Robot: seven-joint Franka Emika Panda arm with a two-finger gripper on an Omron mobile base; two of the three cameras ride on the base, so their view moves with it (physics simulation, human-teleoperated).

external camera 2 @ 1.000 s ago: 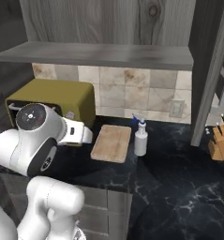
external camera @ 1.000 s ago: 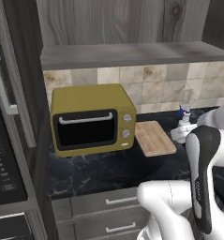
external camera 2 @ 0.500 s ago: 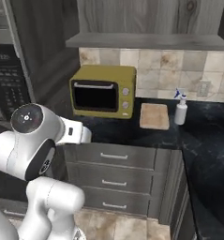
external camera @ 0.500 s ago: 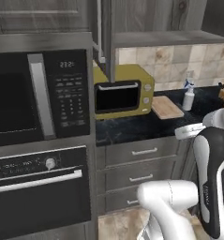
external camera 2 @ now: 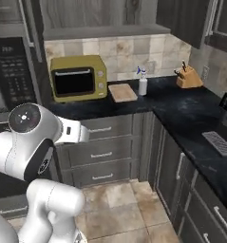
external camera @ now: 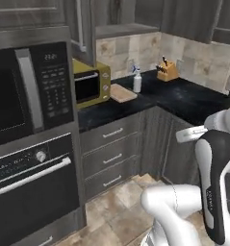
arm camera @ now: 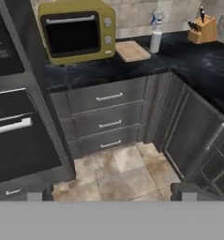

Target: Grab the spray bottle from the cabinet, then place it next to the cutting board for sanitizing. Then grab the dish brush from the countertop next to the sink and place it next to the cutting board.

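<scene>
The off-white spray bottle [external camera: 137, 81] [external camera 2: 142, 84] [arm camera: 155, 40] with a blue head stands upright on the black countertop [external camera: 184, 96] [external camera 2: 191, 109] [arm camera: 197, 56]. It is just right of the tan cutting board [external camera: 122, 92] [external camera 2: 122, 92] [arm camera: 132, 50]. Above them hangs the grey cabinet shelf [external camera: 121, 30] [external camera 2: 100, 32]. My gripper [arm camera: 111, 194] is open and empty, far back from the counter and above the floor. A ridged grey drainboard of the sink [external camera 2: 220, 142] shows at the right edge. The dish brush is out of view.
A yellow toaster oven [external camera: 91, 82] [external camera 2: 78, 77] [arm camera: 78, 30] sits left of the board. A knife block [external camera: 167, 72] [external camera 2: 188, 78] [arm camera: 202, 29] stands in the corner. A built-in microwave [external camera: 25, 91] and oven fill the left. Drawers [arm camera: 108, 122] and tiled floor [arm camera: 127, 173] lie ahead.
The whole picture has shifted: the base has backed away from the counter and turned, so the corner counter and floor now show. Bottle and board keep their places. The gripper stays open.
</scene>
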